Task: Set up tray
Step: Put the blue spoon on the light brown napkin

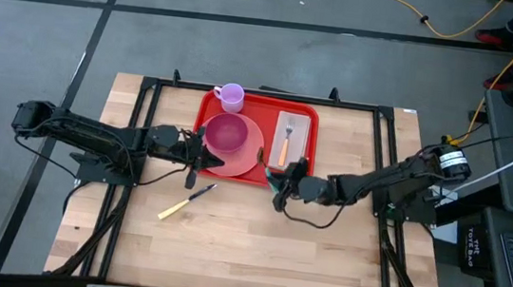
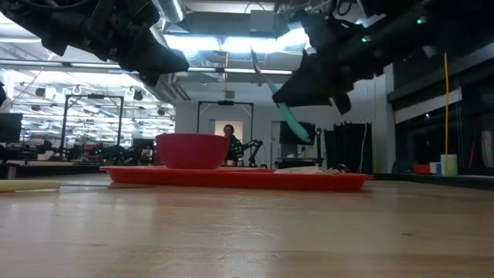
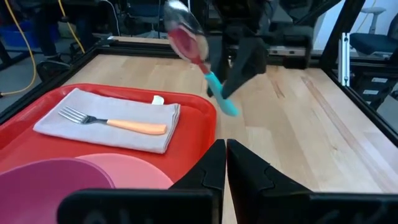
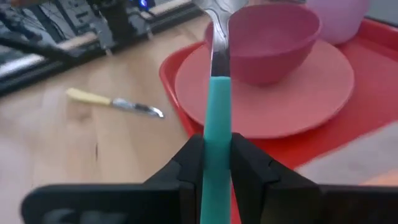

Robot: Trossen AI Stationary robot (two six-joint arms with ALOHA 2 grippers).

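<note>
Overhead layout. The tray (image 1: 262, 106) sits at upper centre of the high view, on the far half of the table (image 1: 341, 248). On it, left to right: a plate (image 1: 245, 161) carrying a bowl (image 1: 227, 134), then a napkin (image 1: 295, 127) with a fork (image 1: 286, 139) lying along it (orange handle toward the tray's lower edge). A cup (image 1: 231, 95) stands at the tray's upper left corner, just above the plate.

My right gripper (image 1: 280, 186) hangs at the tray's lower right corner, near centre frame. Its fingers (image 4: 186, 163) are clamped on the teal handle of a spoon (image 4: 217, 118), which stands between them with its metal bowl end raised toward the plate (right wrist view). In the low view the spoon (image 2: 284, 106) is well above the tray (image 2: 239, 177), tilted, handle end lower.

My left gripper (image 1: 200, 157) rests over the plate's lower left edge, left of centre in the high view. Its fingers (image 3: 211, 171) are pressed together with nothing between them (left wrist view, bottom centre).

A knife (image 1: 185, 201) with a yellow handle lies on the bare wood below the tray's lower left corner, apart from it, blade end pointing up and right.
</note>
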